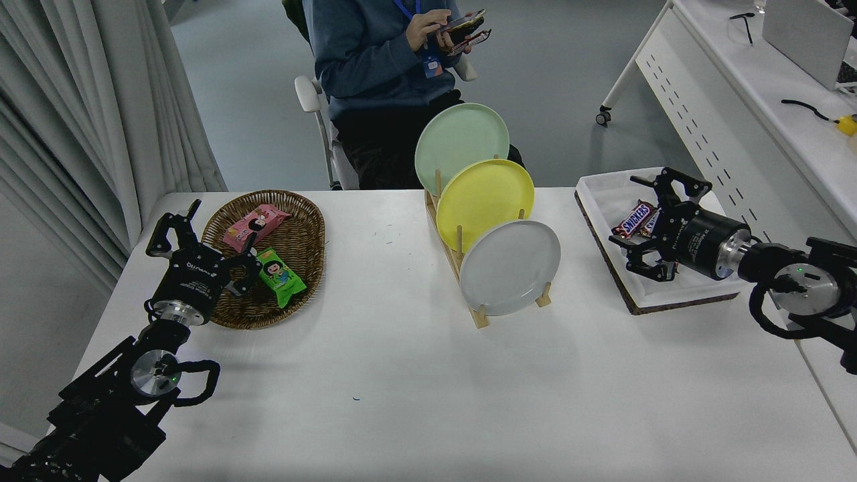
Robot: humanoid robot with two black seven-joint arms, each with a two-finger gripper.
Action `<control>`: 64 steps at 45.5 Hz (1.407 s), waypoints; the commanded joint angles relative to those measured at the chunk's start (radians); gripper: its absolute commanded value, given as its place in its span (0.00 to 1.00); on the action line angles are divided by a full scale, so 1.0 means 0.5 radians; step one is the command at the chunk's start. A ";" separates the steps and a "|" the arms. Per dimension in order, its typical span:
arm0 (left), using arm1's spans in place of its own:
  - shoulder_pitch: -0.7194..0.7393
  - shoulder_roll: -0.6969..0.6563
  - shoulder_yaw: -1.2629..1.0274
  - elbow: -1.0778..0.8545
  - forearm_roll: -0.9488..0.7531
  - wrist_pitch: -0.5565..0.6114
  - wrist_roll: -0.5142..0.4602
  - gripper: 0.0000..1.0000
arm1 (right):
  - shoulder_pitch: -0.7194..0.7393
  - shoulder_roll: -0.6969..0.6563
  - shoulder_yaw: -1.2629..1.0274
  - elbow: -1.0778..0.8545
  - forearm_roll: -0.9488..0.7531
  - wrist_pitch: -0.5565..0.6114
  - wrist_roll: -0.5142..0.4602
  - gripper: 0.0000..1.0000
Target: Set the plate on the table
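Note:
The light-grey plate [510,268] stands on edge in the front slot of a wooden rack [477,309] on the white table [415,388]. A yellow plate [485,201] and a pale green plate [460,144] stand behind it. My right gripper [633,211] is open and empty, pointing left over a white tray [602,184], well to the right of the grey plate. My left gripper [201,231] is parked open at the lower left, by a basket.
The tray holds Snickers bars [635,217]. A wicker basket [304,258] at the left holds a pink packet [254,224] and a green packet [280,273]. A person [381,60] sits at the far side with a phone. A white desk [750,100] stands at right.

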 commanded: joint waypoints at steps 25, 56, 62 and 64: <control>0.000 0.000 0.000 -0.001 0.000 0.000 0.000 1.00 | 0.248 0.406 -0.044 0.022 0.098 -0.386 -0.504 1.00; 0.000 0.000 0.000 -0.001 0.000 0.000 0.000 1.00 | 0.297 0.805 -0.103 -0.294 -0.301 -0.552 -0.504 1.00; 0.000 0.000 0.000 -0.001 0.000 0.000 0.000 1.00 | 0.288 0.857 -0.097 -0.340 -0.292 -0.552 -0.504 1.00; 0.000 0.000 0.000 -0.001 0.000 0.000 0.000 1.00 | 0.285 0.857 -0.094 -0.340 -0.289 -0.549 -0.504 1.00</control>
